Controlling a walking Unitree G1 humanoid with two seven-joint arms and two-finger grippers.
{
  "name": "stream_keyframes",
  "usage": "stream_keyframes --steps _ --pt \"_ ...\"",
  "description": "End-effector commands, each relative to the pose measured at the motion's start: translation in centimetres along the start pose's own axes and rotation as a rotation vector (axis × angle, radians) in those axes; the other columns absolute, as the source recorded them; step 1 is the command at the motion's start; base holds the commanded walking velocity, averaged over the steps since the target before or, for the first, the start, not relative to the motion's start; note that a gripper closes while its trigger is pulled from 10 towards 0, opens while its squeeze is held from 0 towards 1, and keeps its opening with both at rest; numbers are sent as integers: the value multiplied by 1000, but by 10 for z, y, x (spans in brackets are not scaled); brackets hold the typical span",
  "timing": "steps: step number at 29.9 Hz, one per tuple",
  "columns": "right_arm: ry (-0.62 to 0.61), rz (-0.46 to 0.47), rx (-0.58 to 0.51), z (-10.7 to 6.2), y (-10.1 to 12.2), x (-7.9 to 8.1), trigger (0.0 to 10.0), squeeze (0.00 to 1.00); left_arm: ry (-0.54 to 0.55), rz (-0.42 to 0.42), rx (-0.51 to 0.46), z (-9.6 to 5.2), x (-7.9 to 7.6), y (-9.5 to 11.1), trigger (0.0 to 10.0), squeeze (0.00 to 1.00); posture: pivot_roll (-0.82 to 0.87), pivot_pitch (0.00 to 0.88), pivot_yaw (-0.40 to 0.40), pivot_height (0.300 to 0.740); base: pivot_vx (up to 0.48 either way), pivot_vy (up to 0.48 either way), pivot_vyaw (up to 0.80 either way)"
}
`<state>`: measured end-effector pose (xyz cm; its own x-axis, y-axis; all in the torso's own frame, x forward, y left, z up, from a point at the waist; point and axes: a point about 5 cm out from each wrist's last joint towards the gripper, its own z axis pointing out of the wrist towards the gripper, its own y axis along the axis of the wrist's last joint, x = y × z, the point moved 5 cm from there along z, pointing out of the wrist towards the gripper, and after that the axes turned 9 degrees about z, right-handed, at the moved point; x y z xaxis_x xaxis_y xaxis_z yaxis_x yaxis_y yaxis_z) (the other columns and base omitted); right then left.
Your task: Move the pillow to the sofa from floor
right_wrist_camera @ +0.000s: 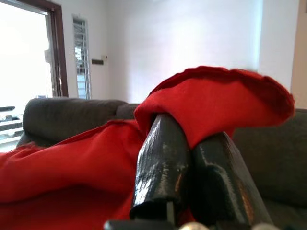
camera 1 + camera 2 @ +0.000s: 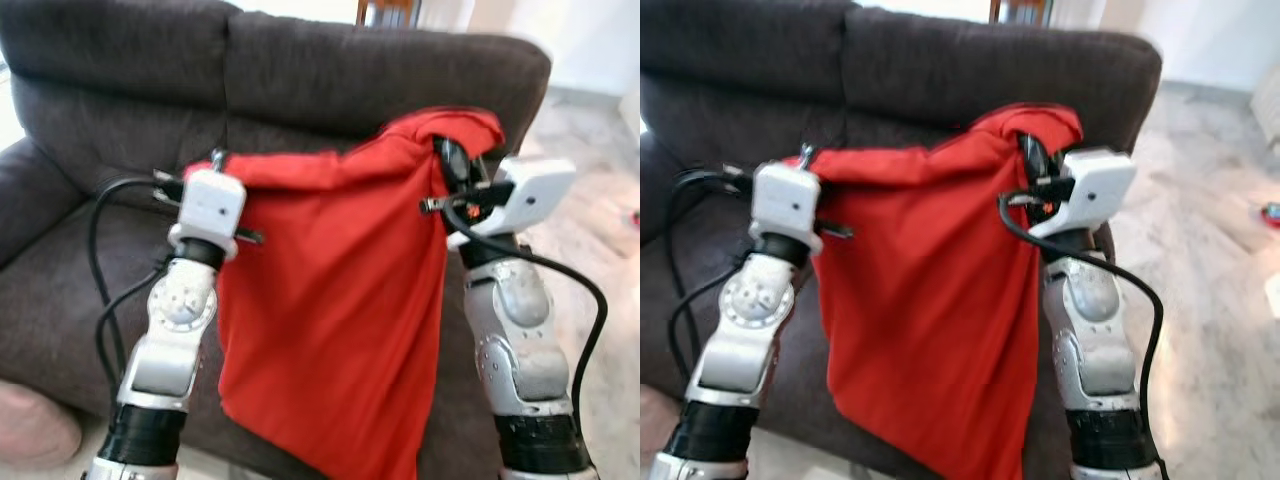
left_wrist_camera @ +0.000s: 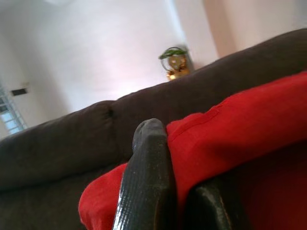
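- Dark grey upholstery of the sofa (image 2: 330, 70) is filling the background in the left eye view, with pale marble floor (image 2: 600, 230) running off to the robot's right and a pinkish cushion (image 2: 35, 430) lying low at the left edge.
- Hanging between the two raised arms, in front of the sofa seat and clear of the floor, the red pillow (image 2: 335, 320) is drooping like a limp sack, its top edge stretched from one gripper to the other.
- In the right eye view the left gripper (image 2: 805, 165) is pinching the top left corner, and the right gripper (image 2: 1030, 150) is bunching the top right corner, which is riding higher.
- In the left wrist view the black fingers (image 3: 146, 182) are closing tight on a fold of red cloth, with a potted plant (image 3: 175, 61) standing beyond the sofa back.
- In the right wrist view the two fingers (image 1: 163, 167) are pressing together, clamping a red fold that is curling over their tips.
- Judging by the sag, the pillow is looking light, soft and floppy, not fragile; thin cloth may be slipping easily, so holding both top corners seems the safest grip.
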<state>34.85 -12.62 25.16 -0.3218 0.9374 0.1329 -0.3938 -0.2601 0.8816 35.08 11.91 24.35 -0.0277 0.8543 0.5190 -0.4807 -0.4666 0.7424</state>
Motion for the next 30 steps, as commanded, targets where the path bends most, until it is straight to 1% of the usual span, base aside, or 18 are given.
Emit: stream_keyframes --steps 1,7,10,11,13,14,15,16,18,19,20,21,22,23,24,28,29,30 --pt "33 -24 33 1 -5 6 10000 0 -52 8 3 -3 -10 -3 10000 0 -35 60 -45 740 0 0 0" --pt "37 -47 86 -3 -16 4 10000 0 -109 46 51 -10 -21 -18 10000 0 -40 63 -46 740 0 0 0" --pt "40 -59 102 -4 -19 4 10000 0 -129 54 52 -11 -25 -19 10000 0 -39 64 -47 740 0 0 0" --pt "40 -61 111 -4 -21 4 10000 0 -138 59 54 -12 -27 -19 10000 71 -39 65 -48 740 0 0 0" --pt "41 -62 116 -5 -22 4 10000 0 -145 62 55 -12 -28 -19 10000 71 -39 65 -49 740 0 0 0" --pt "45 -71 127 -5 -24 5 10000 0 -156 71 58 -13 -31 -21 10000 373 -39 65 -49 740 0 0 0" --pt "49 -76 132 -6 -26 5 10000 0 -158 73 58 -13 -31 -21 10000 780 -39 65 -49 740 0 0 0" --pt "55 -81 138 -6 -27 6 10000 0 -160 76 58 -13 -32 -21 10000 1000 -38 67 -50 740 0 0 0" --pt "60 -75 138 -7 -27 7 10000 0 -161 79 57 -13 -32 -21 10000 1000 -38 67 -50 740 0 0 0" --pt "65 -70 140 -7 -28 8 10000 427 -162 77 56 -13 -32 -21 10000 1000 -38 69 -50 740 0 0 0" --pt "66 -71 141 -7 -28 8 10000 737 -162 78 56 -13 -32 -21 10000 1000 -38 69 -50 740 0 0 0" --pt "67 -73 142 -7 -28 8 10000 737 -162 78 56 -13 -32 -21 10000 1000 -38 68 -50 740 0 0 0" --pt "67 -75 143 -7 -28 9 10000 859 -162 77 54 -13 -33 -20 10000 1000 -38 68 -50 740 0 0 0" --pt "67 -76 144 -7 -28 9 10000 859 -162 77 53 -13 -33 -20 10000 1000 -39 69 -50 740 0 0 0" --pt "66 -81 151 -8 -30 8 10000 1000 -164 77 50 -13 -34 -20 10000 1000 -39 68 -49 740 0 0 0" --pt "59 -96 153 -8 -30 7 10000 1000 -165 74 48 -13 -35 -19 10000 1000 -40 69 -49 740 0 0 0" --pt "48 -108 154 -8 -30 5 10000 451 -166 74 51 -13 -36 -20 10000 1000 -40 69 -48 740 0 0 0" --pt "5 -131 157 -9 -32 -4 10000 0 -172 76 64 -14 -37 -23 10000 1000 -40 69 -49 740 0 0 0"
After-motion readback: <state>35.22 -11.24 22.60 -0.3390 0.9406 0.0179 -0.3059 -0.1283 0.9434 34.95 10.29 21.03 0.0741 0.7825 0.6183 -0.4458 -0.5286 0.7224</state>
